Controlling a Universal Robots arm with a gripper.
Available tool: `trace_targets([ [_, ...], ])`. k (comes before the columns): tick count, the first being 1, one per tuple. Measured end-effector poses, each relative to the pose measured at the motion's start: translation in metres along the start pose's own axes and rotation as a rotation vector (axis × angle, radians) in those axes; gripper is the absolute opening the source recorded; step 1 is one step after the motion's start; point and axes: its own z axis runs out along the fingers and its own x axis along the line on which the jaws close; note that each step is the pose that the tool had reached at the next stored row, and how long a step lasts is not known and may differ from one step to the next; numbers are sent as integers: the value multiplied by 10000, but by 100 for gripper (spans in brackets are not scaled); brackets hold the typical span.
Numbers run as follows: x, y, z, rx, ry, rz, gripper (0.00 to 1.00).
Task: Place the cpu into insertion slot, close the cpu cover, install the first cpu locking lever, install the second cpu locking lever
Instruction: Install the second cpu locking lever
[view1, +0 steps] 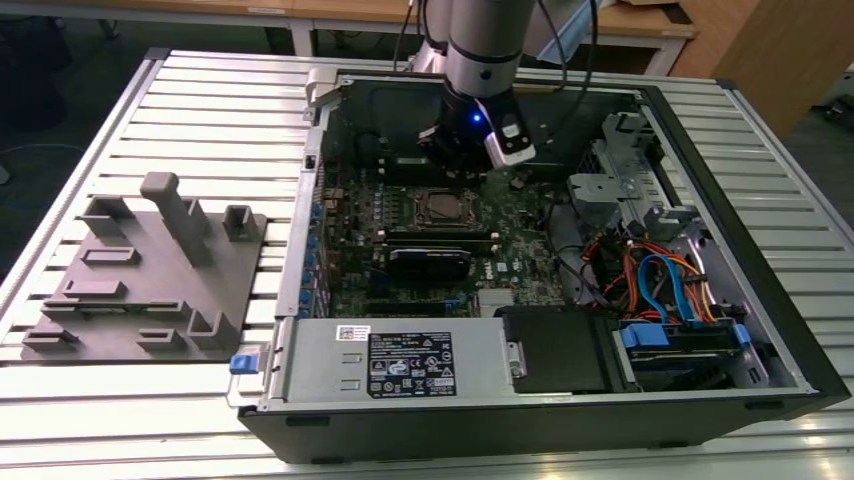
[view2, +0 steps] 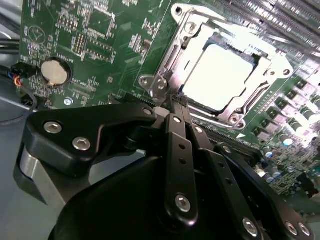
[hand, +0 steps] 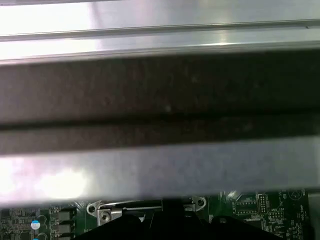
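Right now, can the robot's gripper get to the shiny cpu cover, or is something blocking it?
Probably yes. In the second wrist view the gripper has its fingers together, right at the edge of the cpu cover, which lies over the cpu, and nothing sits between them.

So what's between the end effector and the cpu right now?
In the second wrist view, only the cpu cover's silver edge separates the end effector from the cpu.

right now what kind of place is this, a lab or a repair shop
Likely a robotics lab or test bench: an open desktop computer case lies on a slatted metal table, a grey fixture tray sits beside it, and wooden desks stand behind.
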Motion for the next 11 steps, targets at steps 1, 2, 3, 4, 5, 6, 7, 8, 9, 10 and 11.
trace_targets([
  [1,-1,-17,-1,-1,0,0,11],
  [2,-3,-32,-2,-1,0,0,11],
  [3,-4,-46,-3,0,0,0,11],
  [4,-5,-62,-4,0,0,-1,11],
  [5,-6,-76,-5,-1,0,0,11],
  [6,-7,-91,-5,-1,0,0,11],
  [7,-8,-105,-6,-1,0,0,11],
  [8,-9,-115,-7,-1,-1,0,11],
  [9,-10,-125,-8,0,0,0,11],
  [10,-10,-133,-8,0,0,0,11],
  [11,-11,-140,-9,1,1,1,11],
])
